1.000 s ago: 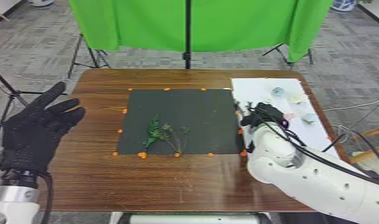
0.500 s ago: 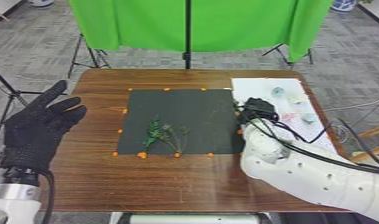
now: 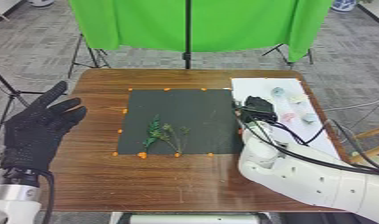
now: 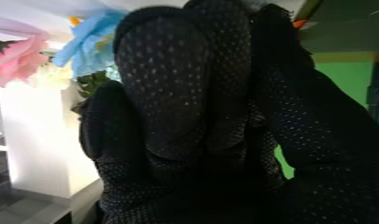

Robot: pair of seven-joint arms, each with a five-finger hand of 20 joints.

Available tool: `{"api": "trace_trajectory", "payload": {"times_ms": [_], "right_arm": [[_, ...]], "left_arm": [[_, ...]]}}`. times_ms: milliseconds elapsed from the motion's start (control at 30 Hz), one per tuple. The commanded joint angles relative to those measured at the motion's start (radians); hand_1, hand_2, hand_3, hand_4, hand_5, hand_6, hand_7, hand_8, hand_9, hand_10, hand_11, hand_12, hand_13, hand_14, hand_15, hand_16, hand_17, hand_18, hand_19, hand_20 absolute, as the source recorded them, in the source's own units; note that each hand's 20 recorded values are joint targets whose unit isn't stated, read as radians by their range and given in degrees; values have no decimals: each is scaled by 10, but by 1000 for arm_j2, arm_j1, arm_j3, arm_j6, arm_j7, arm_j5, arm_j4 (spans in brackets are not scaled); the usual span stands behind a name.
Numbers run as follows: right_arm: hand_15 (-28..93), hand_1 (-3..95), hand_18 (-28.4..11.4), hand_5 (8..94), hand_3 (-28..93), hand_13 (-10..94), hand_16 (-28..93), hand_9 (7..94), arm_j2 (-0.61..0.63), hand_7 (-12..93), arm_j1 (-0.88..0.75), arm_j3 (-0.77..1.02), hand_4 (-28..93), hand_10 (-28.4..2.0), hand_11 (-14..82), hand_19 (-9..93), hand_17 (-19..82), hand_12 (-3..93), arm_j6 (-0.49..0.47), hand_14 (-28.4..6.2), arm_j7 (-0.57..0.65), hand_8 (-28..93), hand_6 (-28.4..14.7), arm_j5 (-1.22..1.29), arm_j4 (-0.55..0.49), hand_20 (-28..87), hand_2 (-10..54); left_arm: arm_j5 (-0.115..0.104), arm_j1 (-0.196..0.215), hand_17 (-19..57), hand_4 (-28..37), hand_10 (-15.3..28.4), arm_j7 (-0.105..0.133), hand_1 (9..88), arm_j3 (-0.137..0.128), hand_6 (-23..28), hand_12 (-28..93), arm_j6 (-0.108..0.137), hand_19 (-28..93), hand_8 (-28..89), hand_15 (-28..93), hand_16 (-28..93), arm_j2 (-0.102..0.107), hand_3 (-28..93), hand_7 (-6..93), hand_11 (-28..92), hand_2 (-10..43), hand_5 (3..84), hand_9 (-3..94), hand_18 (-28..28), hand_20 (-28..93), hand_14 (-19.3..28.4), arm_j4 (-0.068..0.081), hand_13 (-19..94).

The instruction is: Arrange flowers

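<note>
Black-gloved left hand point(image 3: 34, 127) is open by the brown wooden table's point(image 3: 97, 185) left edge. Black-gloved right hand point(image 3: 258, 110): I cannot tell its grip

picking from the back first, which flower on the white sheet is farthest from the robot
The pale blue flower: it lies nearest the white sheet's far edge, beyond the cream one and the pink one.

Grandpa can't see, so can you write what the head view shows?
A robot's right hand is where a dark mat meets a white sheet with pastel flowers, on a table. Leafy sprigs lie on the mat; the left hand is open.
</note>
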Motion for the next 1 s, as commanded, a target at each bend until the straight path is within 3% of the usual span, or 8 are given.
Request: {"api": "trace_trajectory", "payload": {"times_ms": [33,300,500,567,733,1000], "right_arm": [[490,559,-155,891,689,931,219,937,45,200,10,27,-283,-83,313,932,596,205,90,-47,12,80,-8,-64,1,197,-95],[500,551,-166,898,723,930,219,937,46,198,9,68,-283,-90,325,932,588,204,131,-51,-10,88,-17,-96,-64,246,-95],[512,543,-168,882,723,921,218,937,31,201,-20,118,-278,-88,317,932,587,206,32,-51,-21,95,-22,-36,-91,256,-95],[525,518,-169,834,707,901,207,922,34,209,-33,131,-262,-88,285,932,575,227,4,-55,-30,67,-27,-6,-95,254,-95],[536,412,-176,652,745,859,182,850,30,149,-66,172,-257,-132,311,932,544,175,-88,-69,-30,-105,-49,51,-94,212,-95],[545,378,-181,509,706,833,167,791,29,99,-90,194,-279,-157,305,932,530,162,-174,-82,-16,-101,-88,106,-83,165,-95]], "left_arm": [[-2,18,-57,-226,216,4,228,-2,83,122,1,607,-103,620,-123,-1,796,149,342,71,358,350,248,255,284,0,264],[3,6,-57,-227,217,-11,228,-7,84,122,2,607,-103,619,-123,-3,796,148,342,71,358,350,248,255,284,0,264],[6,-22,-57,-227,217,-31,228,6,83,122,-5,607,-103,619,-123,-1,796,150,341,71,358,351,248,255,284,8,264],[5,-25,-57,-227,217,-30,228,9,83,122,-4,607,-103,619,-123,0,796,150,341,71,358,351,248,256,284,9,264],[7,-27,-57,-226,217,-38,228,9,83,122,-4,607,-104,619,-123,-3,796,150,341,71,358,351,248,256,284,9,263],[8,-30,-57,-226,217,-46,228,6,83,122,-12,607,-103,619,-123,-2,796,150,341,71,358,351,248,256,284,12,264]]}}
